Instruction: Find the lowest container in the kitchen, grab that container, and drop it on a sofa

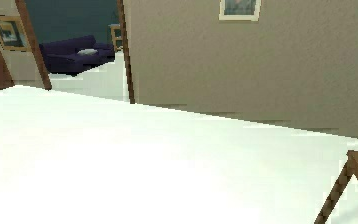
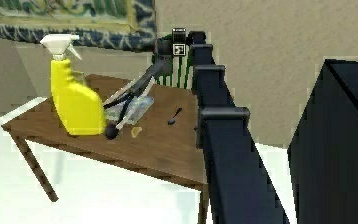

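Saw arm [image 2: 232, 140] stretched as a dark bar from the bottom edge out over the wooden surface [image 2: 47, 128], white marker squares [image 2: 179, 44] at far end. Claw [image 2: 113, 118] angled down-left from there, thin fingers [image 2: 127, 100] reaching to surface level. Yellow spray bottle [image 2: 75, 100] stood upright just left of the fingertips; contact unclear. Pale see-through item [image 2: 139, 108], maybe a small container, lay on surface beneath the fingers. Could not tell claw's grip state, nor whether it held anything. Small dark stick-like thing [image 2: 174, 115] lay nearby. Blue sofa [image 1: 72, 55] sat beyond a doorway, forward view's upper left.
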Controlling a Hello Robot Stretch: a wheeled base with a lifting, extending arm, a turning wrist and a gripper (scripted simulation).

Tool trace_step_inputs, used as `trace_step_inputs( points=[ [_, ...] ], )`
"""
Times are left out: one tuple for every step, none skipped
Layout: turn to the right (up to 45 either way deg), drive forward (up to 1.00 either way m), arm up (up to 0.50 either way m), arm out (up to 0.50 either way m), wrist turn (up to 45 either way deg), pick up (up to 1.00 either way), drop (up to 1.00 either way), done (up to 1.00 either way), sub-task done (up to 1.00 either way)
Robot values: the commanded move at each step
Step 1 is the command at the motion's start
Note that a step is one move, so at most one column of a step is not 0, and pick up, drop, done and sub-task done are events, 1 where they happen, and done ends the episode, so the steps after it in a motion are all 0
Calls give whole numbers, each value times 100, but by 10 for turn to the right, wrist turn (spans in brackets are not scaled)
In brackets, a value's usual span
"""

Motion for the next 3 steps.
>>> trace_step_inputs(
  points=[
    [0,0,0,-44,0,0,0,0,0],
    [-240,0,0,0,0,0,0,0,0],
    [0,100,0,0,0,0,0,0,0]
  ],
)
